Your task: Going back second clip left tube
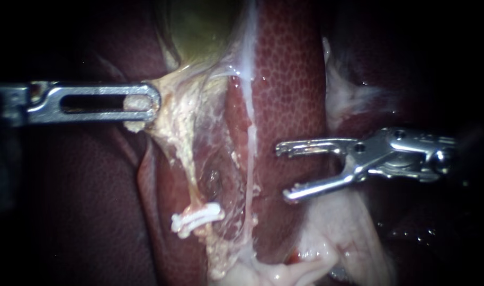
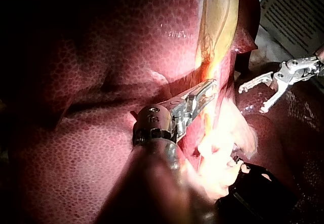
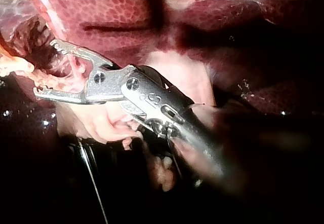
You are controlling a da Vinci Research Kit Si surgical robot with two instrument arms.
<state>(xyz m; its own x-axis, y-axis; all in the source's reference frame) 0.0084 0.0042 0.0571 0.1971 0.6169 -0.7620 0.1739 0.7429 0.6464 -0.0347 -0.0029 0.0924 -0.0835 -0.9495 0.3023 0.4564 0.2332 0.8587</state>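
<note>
Two white clips cross the left tube (image 1: 185, 159) at its near end. Far-left, my left instrument (image 1: 146, 103) is clamped on pale tissue (image 1: 168, 108); overpulling could tear the tube. My right instrument (image 1: 283, 173), jaws apart and empty, might snag the liver (image 1: 289, 79).

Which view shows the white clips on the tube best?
The endoscope view. The clips lie in full sight there, clamped across the pale tube, with nothing in front of them. In the left wrist view, glare washes out that area and the clips cannot be made out with certainty. The right wrist view does not show them.
</note>
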